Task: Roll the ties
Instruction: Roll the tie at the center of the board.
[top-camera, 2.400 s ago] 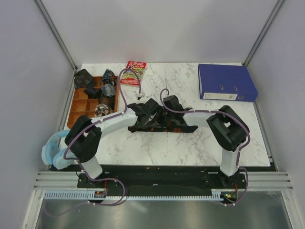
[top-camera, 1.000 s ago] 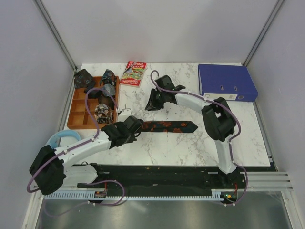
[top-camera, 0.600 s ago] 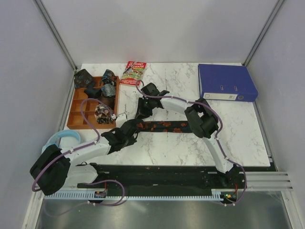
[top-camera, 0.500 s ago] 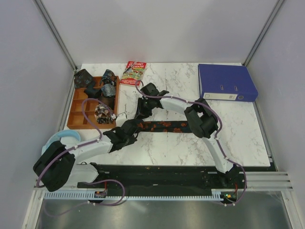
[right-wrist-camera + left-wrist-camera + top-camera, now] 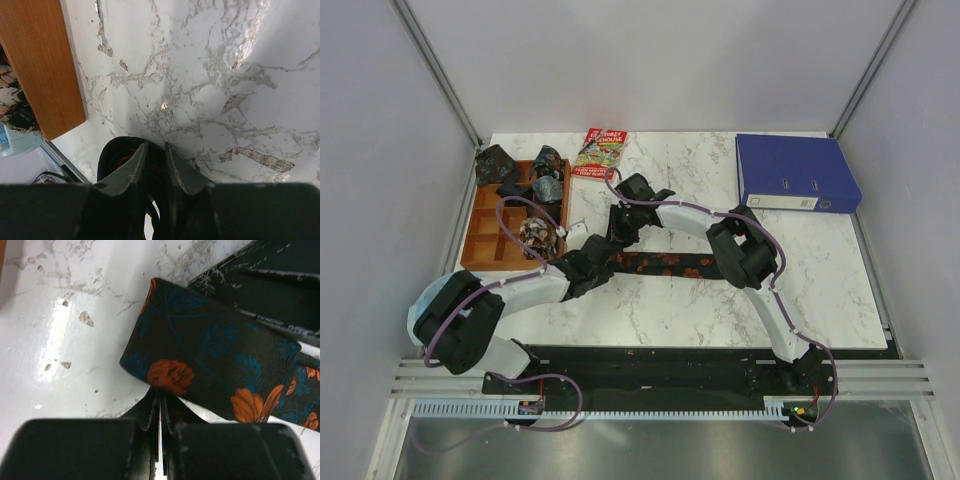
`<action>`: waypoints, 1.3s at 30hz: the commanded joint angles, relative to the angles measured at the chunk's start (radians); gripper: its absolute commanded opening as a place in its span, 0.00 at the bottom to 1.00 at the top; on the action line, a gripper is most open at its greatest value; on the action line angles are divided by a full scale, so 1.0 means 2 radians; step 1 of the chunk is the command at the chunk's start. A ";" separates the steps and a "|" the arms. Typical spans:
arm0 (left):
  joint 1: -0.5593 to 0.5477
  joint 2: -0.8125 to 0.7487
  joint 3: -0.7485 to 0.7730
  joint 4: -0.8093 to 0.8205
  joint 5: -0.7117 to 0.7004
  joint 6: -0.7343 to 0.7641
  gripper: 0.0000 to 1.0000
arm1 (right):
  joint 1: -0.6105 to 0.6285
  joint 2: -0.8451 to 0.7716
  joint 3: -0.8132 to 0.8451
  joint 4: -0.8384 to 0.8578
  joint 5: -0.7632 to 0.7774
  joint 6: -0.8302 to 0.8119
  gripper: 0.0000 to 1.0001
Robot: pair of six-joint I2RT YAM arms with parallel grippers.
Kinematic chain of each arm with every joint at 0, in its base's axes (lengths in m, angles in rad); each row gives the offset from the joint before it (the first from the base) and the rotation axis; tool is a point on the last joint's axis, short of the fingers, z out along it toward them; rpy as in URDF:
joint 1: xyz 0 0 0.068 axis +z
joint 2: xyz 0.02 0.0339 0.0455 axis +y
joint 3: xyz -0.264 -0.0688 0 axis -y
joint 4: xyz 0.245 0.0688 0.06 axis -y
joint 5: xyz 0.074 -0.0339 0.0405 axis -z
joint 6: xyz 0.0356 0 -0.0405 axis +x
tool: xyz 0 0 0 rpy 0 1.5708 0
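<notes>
Closing on the tie's left end is the new thing. A second ago the right fingers (image 5: 620,232) hung over bare bench (image 5: 650,310) below the booklet (image 5: 605,152). In the top view they now meet the left fingers (image 5: 588,268) left of centre, where the tie (image 5: 670,265) starts. The rest of the tie lies flat, running right. The left arm still reaches out to the tie's left end. This looks like the start of the roll, with nearly all the length not yet wound. Rolled bundles (image 5: 546,188) sit in the tray (image 5: 480,240) at upper left.

In the left wrist view, the left fingers are pressed fully together at bottom centre, tips tucked under the near edge of the tie's end (image 5: 210,355), which looks doubled over.

In the right wrist view, the right fingers stand a narrow slit apart at bottom centre. A dark loop of tie (image 5: 107,155) curls round the left-hand one. Whether they pinch it cannot be told.
</notes>
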 commanded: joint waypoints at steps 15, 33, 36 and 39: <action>0.020 0.054 0.048 0.011 -0.020 -0.016 0.02 | 0.001 0.014 -0.006 0.013 -0.010 0.008 0.26; 0.020 0.037 0.034 0.029 0.010 0.007 0.02 | -0.070 -0.061 0.016 0.012 0.012 0.023 0.55; 0.017 0.007 0.034 0.020 0.025 0.030 0.04 | -0.069 -0.120 -0.034 0.018 0.025 0.023 0.53; 0.017 -0.047 0.038 -0.029 0.027 0.043 0.07 | -0.063 -0.186 -0.094 0.025 0.060 0.020 0.46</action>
